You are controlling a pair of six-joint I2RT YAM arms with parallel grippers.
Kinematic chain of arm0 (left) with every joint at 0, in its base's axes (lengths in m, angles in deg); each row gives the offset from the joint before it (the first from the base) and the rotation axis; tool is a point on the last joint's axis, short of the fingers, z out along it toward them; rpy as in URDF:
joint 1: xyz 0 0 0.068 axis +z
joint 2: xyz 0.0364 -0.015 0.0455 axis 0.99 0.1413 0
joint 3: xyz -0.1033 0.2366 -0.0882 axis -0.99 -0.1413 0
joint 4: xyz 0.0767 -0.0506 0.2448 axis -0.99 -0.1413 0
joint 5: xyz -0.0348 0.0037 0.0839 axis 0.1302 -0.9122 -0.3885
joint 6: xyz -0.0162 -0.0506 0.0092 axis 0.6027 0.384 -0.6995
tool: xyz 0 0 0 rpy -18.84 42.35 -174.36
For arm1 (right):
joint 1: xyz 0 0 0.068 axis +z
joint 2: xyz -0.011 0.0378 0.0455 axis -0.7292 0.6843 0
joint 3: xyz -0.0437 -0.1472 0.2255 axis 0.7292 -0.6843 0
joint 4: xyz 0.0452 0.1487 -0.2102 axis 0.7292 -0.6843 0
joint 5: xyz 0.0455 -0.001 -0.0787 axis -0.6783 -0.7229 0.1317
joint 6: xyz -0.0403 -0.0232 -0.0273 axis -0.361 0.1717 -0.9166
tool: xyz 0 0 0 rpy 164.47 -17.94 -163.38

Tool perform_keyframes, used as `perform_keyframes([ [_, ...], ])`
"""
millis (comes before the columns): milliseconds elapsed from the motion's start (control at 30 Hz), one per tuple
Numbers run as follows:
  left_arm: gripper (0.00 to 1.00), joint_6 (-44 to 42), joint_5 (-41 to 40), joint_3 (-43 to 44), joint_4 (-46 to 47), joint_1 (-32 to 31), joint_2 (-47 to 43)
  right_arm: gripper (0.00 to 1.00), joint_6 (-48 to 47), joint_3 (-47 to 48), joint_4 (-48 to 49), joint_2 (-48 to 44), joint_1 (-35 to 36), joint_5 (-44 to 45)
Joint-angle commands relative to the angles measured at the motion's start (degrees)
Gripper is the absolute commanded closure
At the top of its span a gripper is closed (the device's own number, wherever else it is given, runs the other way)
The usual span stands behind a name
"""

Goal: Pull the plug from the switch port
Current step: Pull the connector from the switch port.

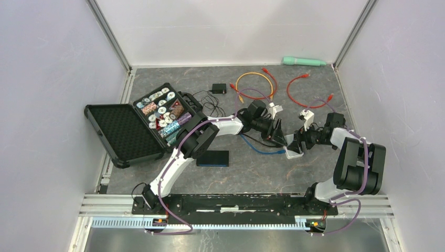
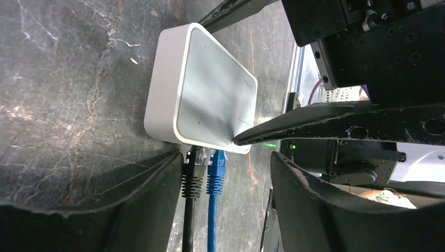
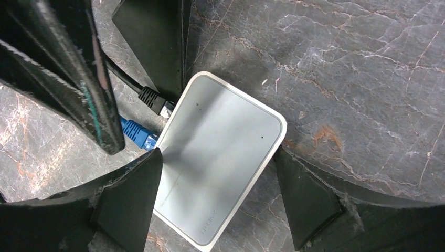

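A white switch (image 1: 293, 153) lies flat on the table, also seen in the left wrist view (image 2: 210, 94) and the right wrist view (image 3: 220, 168). A black plug (image 2: 192, 176) and a blue plug (image 2: 216, 170) sit side by side in its ports; both show in the right wrist view, black (image 3: 155, 101) and blue (image 3: 137, 134). My left gripper (image 1: 279, 138) is open, its fingers (image 2: 147, 210) straddling both plugs without touching them. My right gripper (image 1: 297, 145) spans the switch, its fingers (image 3: 131, 199) touching its opposite edges.
An open black case (image 1: 123, 134) with poker chips (image 1: 162, 113) stands at the left. A black flat slab (image 1: 213, 158) lies by the left arm. An orange cable (image 1: 255, 84), a red cable (image 1: 296, 89), a black adapter (image 1: 219, 88) and a teal tool (image 1: 303, 61) lie at the back.
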Motion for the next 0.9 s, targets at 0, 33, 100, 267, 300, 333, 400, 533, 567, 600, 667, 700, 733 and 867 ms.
perform_keyframes([
  [0, 0.25, -4.6, -6.6, -2.7, -5.9, 0.4, 3.5, 0.15, -1.1, -1.8, -2.3, 3.2, -0.2, 6.8],
  [33, 0.25, -4.6, -6.6, -2.7, -5.8, 0.5, 3.5, 0.16, -1.2, -1.8, -2.4, 3.3, -0.2, 6.8],
  [100, 0.24, -4.5, -6.5, -3.2, -5.4, 0.5, 3.5, 0.16, -1.2, -1.8, -2.4, 3.4, -0.4, 6.9],
  [267, 0.34, 0.9, -4.4, -5.5, -0.6, 0.4, 4.4, 0.17, -1.4, -1.6, -2.6, 3.8, -0.5, 6.8],
  [300, 0.35, 1.7, -4.3, -6.2, 0.3, 0.4, 4.6, 0.17, -1.4, -1.6, -2.6, 3.8, -0.5, 6.8],
  [333, 0.36, 2.2, -4.4, -6.5, 0.7, 0.4, 4.8, 0.17, -1.4, -1.5, -2.7, 3.9, -0.6, 6.7],
  [400, 0.34, 2.5, -5.1, -7.1, 1.0, 0.3, 5.0, 0.18, -1.4, -1.5, -2.8, 4.2, -0.6, 6.6],
  [533, 0.23, 3.0, -7.2, -8.3, 1.9, 0.3, 4.7, 0.18, -1.4, -1.4, -2.9, 4.4, -0.8, 6.5],
  [567, 0.22, 3.3, -7.7, -8.8, 2.2, 0.3, 4.5, 0.18, -1.4, -1.3, -2.9, 4.4, -0.7, 6.5],
  [600, 0.21, 3.7, -8.1, -9.1, 2.6, 0.3, 4.4, 0.18, -1.5, -1.3, -3.0, 4.4, -0.7, 6.5],
  [667, 0.20, 4.5, -8.6, -9.6, 3.3, 0.3, 4.3, 0.19, -1.8, -1.2, -3.2, 4.6, -0.7, 6.3],
  [700, 0.20, 5.3, -8.6, -9.9, 3.9, 0.3, 4.3, 0.19, -2.0, -1.1, -3.4, 4.7, -0.7, 6.3],
  [733, 0.20, 5.9, -8.5, -10.2, 4.4, 0.3, 4.4, 0.19, -2.1, -1.0, -3.6, 4.9, -0.7, 6.2],
  [867, 0.20, 7.8, -7.9, -10.8, 5.3, 0.0, 4.6, 0.19, -2.3, -0.6, -4.0, 5.7, -0.8, 5.8],
])
